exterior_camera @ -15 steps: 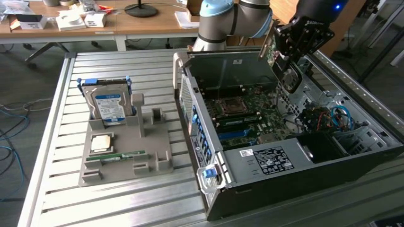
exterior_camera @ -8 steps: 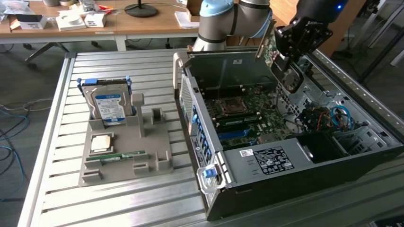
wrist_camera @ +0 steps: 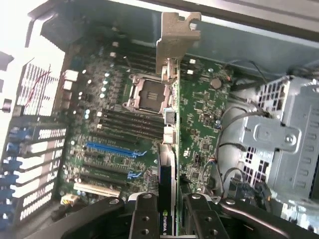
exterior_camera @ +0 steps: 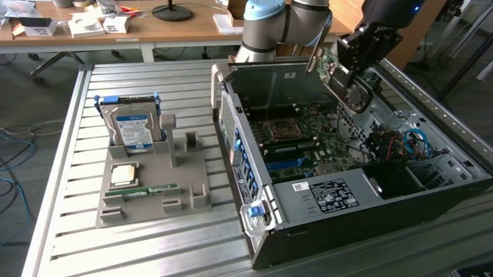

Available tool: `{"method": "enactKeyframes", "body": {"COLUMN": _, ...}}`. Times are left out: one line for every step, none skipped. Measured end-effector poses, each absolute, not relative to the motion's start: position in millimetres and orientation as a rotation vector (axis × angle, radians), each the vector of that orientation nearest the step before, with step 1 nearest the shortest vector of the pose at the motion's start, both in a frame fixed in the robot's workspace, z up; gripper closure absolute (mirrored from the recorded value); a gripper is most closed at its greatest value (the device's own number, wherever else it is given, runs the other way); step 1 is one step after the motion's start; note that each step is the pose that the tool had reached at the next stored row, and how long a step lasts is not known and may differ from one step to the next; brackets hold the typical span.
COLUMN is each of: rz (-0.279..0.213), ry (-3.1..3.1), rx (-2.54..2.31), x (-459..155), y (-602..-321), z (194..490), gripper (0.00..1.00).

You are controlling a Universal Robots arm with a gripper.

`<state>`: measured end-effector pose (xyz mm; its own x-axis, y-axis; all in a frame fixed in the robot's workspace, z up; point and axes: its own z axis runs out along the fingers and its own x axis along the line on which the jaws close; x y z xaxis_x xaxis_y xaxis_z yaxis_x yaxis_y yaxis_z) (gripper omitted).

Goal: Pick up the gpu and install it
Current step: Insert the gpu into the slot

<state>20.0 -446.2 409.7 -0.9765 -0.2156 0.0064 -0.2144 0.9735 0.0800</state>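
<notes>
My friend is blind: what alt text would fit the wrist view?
The tool grips the gpu edge-on over the motherboard of an open case. The processor socket lies beside the card.

Exterior camera sits high and well back from the gripper (exterior_camera: pixel 353 86), angled down over the slatted table (exterior_camera: pixel 154 242) and the open computer case (exterior_camera: pixel 324 193) under it. Wrist camera rides just behind the gripper (wrist_camera: pixel 169 221), looking close down along the gpu (wrist_camera: pixel 167 169) clamped there, into the case. Both views catch the motherboard (exterior_camera: pixel 301 141) and CPU socket (wrist_camera: pixel 149 94) below the gripper.
</notes>
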Motion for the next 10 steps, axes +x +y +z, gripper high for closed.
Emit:
{"method": "enactKeyframes", "body": {"rz": -0.122, "ry": -3.102, "rx": 0.366, "x": 20.0, "y": -446.2, "z": 409.7, "gripper": 0.74}}
{"method": "enactKeyframes", "body": {"rz": -0.121, "ry": -3.098, "rx": 0.394, "x": 20.0, "y": -446.2, "z": 409.7, "gripper": 0.74}}
{"method": "enactKeyframes", "body": {"rz": -0.12, "ry": -3.093, "rx": 0.422, "x": 20.0, "y": -446.2, "z": 409.6, "gripper": 0.74}}
{"method": "enactKeyframes", "body": {"rz": -0.119, "ry": -3.089, "rx": 0.449, "x": 20.0, "y": -446.2, "z": 409.6, "gripper": 0.74}}
{"method": "enactKeyframes", "body": {"rz": -0.117, "ry": -3.084, "rx": 0.477, "x": 20.0, "y": -446.2, "z": 409.6, "gripper": 0.74}}
{"method": "enactKeyframes", "body": {"rz": -0.116, "ry": -3.078, "rx": 0.507, "x": 20.0, "y": -446.2, "z": 409.6, "gripper": 0.74}}
{"method": "enactKeyframes", "body": {"rz": -0.115, "ry": -3.073, "rx": 0.535, "x": 19.9, "y": -446.2, "z": 409.6, "gripper": 0.74}}
{"method": "enactKeyframes", "body": {"rz": -0.114, "ry": -3.067, "rx": 0.562, "x": 19.9, "y": -446.2, "z": 409.6, "gripper": 0.74}}
{"method": "enactKeyframes", "body": {"rz": -0.113, "ry": -3.061, "rx": 0.589, "x": 19.9, "y": -446.2, "z": 409.6, "gripper": 0.74}}
{"method": "enactKeyframes", "body": {"rz": -0.111, "ry": -3.055, "rx": 0.616, "x": 19.9, "y": -446.2, "z": 409.6, "gripper": 0.74}}
